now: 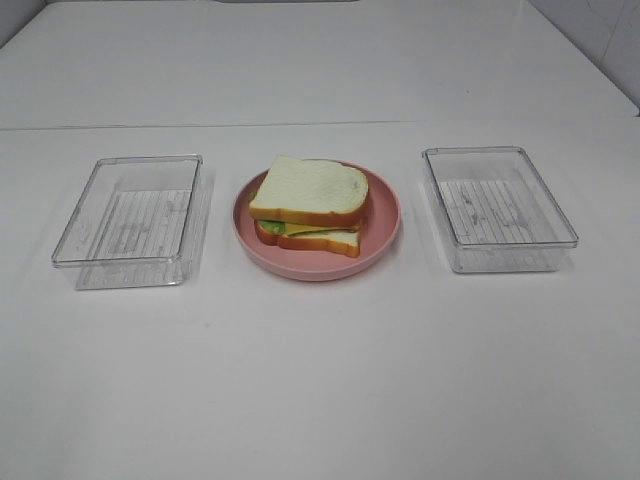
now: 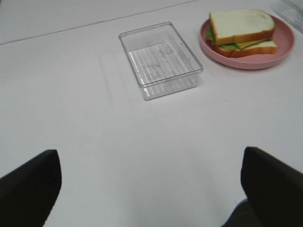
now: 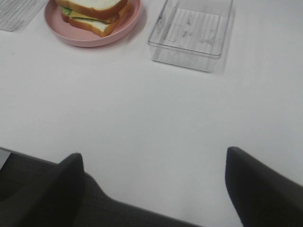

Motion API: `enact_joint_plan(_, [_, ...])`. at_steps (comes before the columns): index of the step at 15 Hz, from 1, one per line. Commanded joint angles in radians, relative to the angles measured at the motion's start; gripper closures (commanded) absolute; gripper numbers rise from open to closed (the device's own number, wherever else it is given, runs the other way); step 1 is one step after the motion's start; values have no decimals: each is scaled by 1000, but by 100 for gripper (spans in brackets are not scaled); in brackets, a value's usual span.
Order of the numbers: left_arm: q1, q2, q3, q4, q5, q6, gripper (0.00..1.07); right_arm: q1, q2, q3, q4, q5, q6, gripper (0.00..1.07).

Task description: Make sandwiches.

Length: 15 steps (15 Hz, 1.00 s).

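Note:
A sandwich point(image 1: 310, 203) of two white bread slices with green lettuce and yellow cheese between them sits stacked on a round pink plate point(image 1: 385, 222) at the table's middle. It also shows in the left wrist view point(image 2: 242, 32) and the right wrist view point(image 3: 93, 11). Neither gripper shows in the exterior high view. My left gripper point(image 2: 150, 182) is open and empty over bare table, well short of the plate. My right gripper point(image 3: 154, 185) is open and empty near the table's front edge.
An empty clear plastic tray point(image 1: 130, 220) stands left of the plate and another point(image 1: 497, 208) stands right of it. They show in the wrist views too, the left tray point(image 2: 160, 59) and the right tray point(image 3: 193, 32). The white table extends far back.

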<state>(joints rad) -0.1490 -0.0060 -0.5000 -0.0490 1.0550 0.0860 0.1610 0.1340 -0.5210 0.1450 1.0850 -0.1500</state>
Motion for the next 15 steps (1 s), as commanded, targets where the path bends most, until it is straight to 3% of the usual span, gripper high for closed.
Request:
enact_joint_plan(1, [92, -25, 2, 1, -10, -3, 9, -96, -15, 4, 2, -2, 9, 31])
enact_joint_plan(5, [116, -25, 2, 1, -10, -3, 9, -162, -155, 4, 5, -5, 9, 31])
enact_joint_plan(11, [119, -24, 2, 1, -10, -3, 9, -161, -150, 4, 8, -6, 9, 31])
enact_joint_plan(15, [168, -24, 2, 1, -10, -3, 9, -161, -150, 4, 8, -6, 9, 31])
